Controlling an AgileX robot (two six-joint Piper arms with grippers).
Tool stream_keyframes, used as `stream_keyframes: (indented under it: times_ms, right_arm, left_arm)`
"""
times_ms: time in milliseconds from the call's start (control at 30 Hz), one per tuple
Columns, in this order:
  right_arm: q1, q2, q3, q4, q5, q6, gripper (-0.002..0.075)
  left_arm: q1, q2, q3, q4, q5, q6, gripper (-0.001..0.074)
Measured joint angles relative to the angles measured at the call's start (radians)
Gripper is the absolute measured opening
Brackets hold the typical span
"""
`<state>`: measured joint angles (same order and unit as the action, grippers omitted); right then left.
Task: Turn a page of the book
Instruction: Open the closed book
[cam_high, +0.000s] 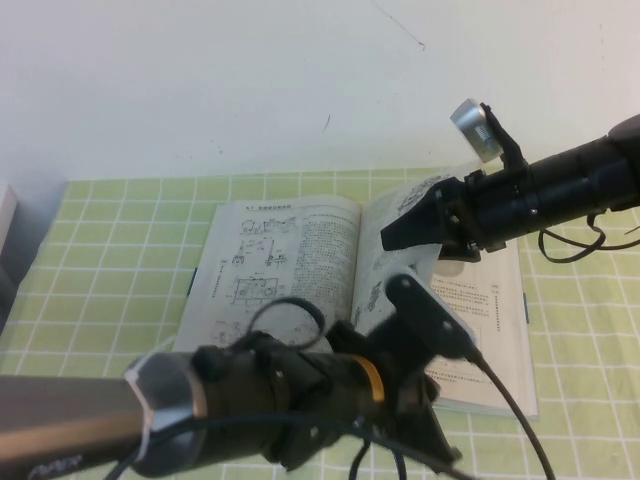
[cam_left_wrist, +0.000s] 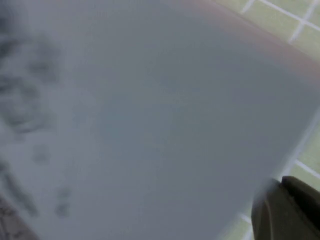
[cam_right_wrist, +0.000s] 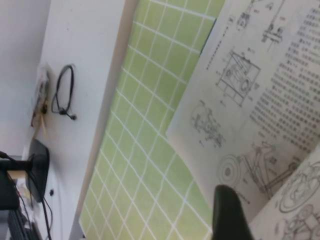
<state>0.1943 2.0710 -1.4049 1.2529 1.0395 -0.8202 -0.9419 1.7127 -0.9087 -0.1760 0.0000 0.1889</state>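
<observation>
Your right gripper (cam_high: 400, 232) lifts the page (cam_high: 395, 255) above the book (cam_high: 290, 265); jaw state unclear. Left gripper (cam_high: 425, 395) hangs over the book's near edge, jaws unclear too.

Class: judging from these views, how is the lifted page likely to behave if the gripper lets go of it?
The page curves upward beside the right gripper, so it is probably thin and floppy. Released, it would likely fall onto the book. The left gripper sits over the book's near edge.

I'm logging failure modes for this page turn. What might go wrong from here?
The page stands half-lifted near the right gripper above the book; it may crease, tear, or flop back. The left gripper hangs low over the book's near edge and might shift it.
</observation>
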Motion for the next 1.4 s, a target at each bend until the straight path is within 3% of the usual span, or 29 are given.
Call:
stream_keyframes:
  times_ms: [200,600,1067,1200,1400]
  right_arm:
    - [0.0,0.0,0.0,-0.056,0.014,0.0,0.0375]
    - [-0.012,-0.053,0.0,-0.123,0.058,0.0,0.0375]
    - [-0.045,-0.199,-0.011,-0.46,0.16,0.027,0.0367]
    - [-0.034,-0.199,-0.011,-0.532,0.16,0.033,0.0304]
    - [0.024,-0.134,0.006,-0.564,0.035,0.033,0.0076]
  left_arm:
    - [0.066,0.0,-0.005,-0.043,-0.018,-0.002,-0.0004]
    - [0.073,0.0,-0.005,-0.044,-0.018,-0.002,-0.0004]
    - [0.099,0.0,-0.005,-0.052,-0.069,-0.002,-0.0004]
    - [0.099,0.0,-0.005,-0.053,-0.083,-0.002,-0.0004]
    - [0.108,0.0,-0.005,-0.076,-0.091,-0.002,-0.0004]
